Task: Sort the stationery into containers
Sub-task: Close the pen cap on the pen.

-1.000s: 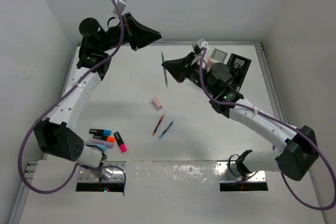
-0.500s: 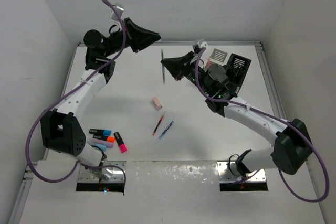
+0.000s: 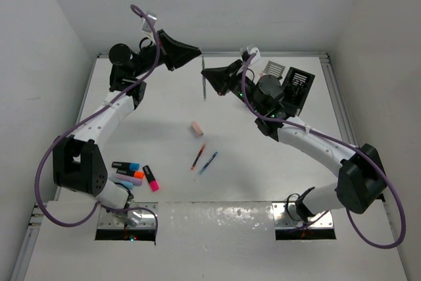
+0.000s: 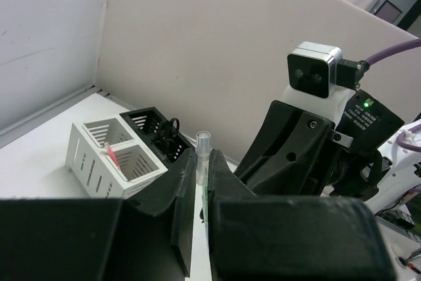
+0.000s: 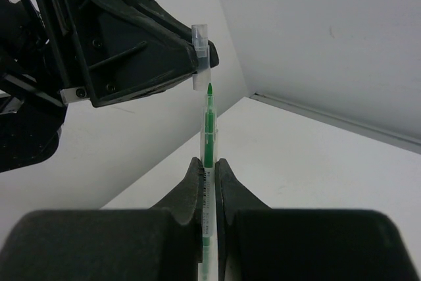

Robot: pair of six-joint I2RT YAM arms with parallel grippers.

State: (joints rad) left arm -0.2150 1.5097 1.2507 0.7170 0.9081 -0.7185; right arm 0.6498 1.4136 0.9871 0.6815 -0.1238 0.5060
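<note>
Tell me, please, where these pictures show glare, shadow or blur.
Top view: speckled glare on the strip at the near edge of the table, faint arm shadows. Left wrist view: the left pincer is dark and blurred up close, the white organiser sharp. Right wrist view: the right pincer blurs near the lens, the tip of the green pen is sharp.

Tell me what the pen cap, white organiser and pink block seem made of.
Pen cap: clear glossy plastic, likely; background shows through.
White organiser: matte, rigid slatted walls; plastic or painted metal, unclear.
Pink block: dull even colour; probably rubber eraser.
</note>
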